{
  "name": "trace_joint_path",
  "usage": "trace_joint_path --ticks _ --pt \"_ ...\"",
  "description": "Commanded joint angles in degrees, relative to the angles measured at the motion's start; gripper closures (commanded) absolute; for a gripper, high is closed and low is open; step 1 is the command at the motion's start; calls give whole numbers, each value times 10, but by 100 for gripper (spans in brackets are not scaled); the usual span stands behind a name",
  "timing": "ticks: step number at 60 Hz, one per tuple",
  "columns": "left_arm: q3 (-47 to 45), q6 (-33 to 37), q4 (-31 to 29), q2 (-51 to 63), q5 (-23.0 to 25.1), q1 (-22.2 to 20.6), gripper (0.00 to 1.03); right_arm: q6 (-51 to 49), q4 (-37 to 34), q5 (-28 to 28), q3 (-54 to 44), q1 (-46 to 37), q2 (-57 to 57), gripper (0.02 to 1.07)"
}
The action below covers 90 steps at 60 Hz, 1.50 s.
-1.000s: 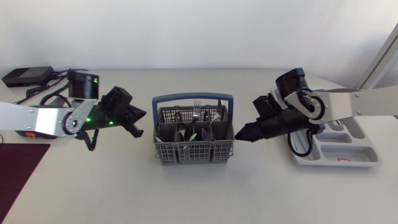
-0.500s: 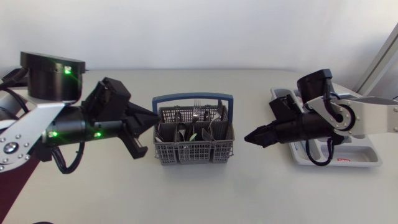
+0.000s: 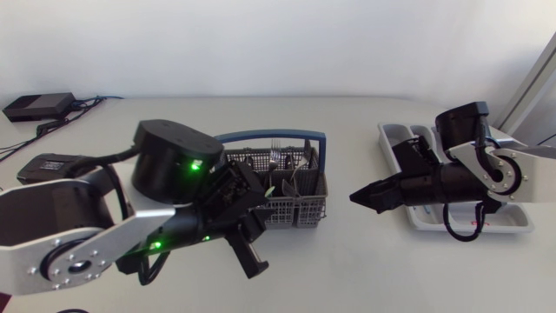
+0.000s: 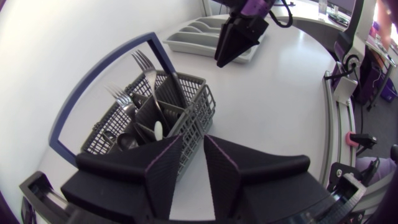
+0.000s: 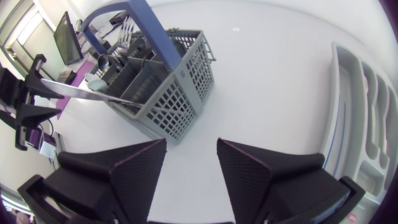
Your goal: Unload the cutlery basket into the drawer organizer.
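The grey cutlery basket [image 3: 304, 210] with its blue hoop handle [image 3: 269, 136] stands about mid-bench on the plain white bench [image 3: 347, 278]. It is packed with cutlery, with forks [image 3: 276, 156] standing tines up.

The left arm [image 3: 174, 174] looms over the basket's left side and hides that end of it. The left jaws hang just above the basket's near-left corner, released, with a narrow gap between them and nothing in it.

Well to the basket's right lies the pale grey drawer organizer [image 3: 401, 136], flat on the bench. The right arm [image 3: 473, 169] stretches across the organizer. The right jaws point at the basket from the bare strip between basket and organizer. They are clear of the basket, spread apart and empty.

Far off to the basket's left, near the bench's back edge, sits a flat black box [image 3: 36, 106] trailing cables [image 3: 82, 104].
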Motion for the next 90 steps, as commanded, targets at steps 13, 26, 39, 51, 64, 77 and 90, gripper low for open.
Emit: trace_joint_path --ticks 13,26,39,51,64,77,90 --pt "38 -34 32 64 -32 -34 74 -15 -6 -6 -21 -6 -14 44" --pt "47 -40 62 81 -49 -34 74 -16 -6 -7 -22 -9 -14 44" --pt "46 -39 85 93 -66 -26 71 -15 -4 -6 -23 -10 -11 41" --pt "41 -42 96 98 -66 -25 62 -15 -1 -6 -27 -9 -9 41" --pt "30 -44 104 97 -66 -10 57 -18 1 -7 -29 -10 -8 41" --pt "33 -53 111 101 -65 -4 57 -21 1 -9 -30 -12 -8 41" --pt "25 -55 105 103 -65 -3 57 -32 1 -11 -37 -23 -8 41"
